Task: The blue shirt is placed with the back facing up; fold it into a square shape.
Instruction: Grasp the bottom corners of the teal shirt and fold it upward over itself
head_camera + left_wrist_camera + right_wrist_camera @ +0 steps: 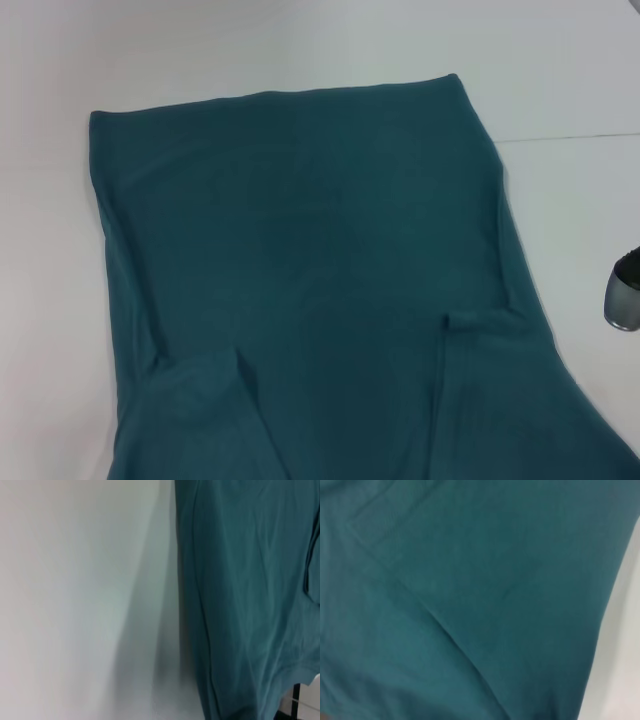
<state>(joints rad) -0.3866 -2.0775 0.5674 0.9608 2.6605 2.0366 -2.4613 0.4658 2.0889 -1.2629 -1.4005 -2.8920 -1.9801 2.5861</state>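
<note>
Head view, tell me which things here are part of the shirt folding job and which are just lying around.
Part of the job:
- the blue shirt, spread flat with both sleeves already folded inward
- the right arm, only just showing beside the shirt's right edge

Just there:
- the white table under the shirt; nothing else lies on it in view

The left gripper is not in view.

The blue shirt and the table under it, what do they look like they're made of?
The blue shirt looks like a soft, matte knit fabric, probably cotton jersey: it drapes in gentle folds and wrinkles with no shine. The table seems a smooth, hard white surface, perhaps laminate, though its exact material is unclear.
</note>
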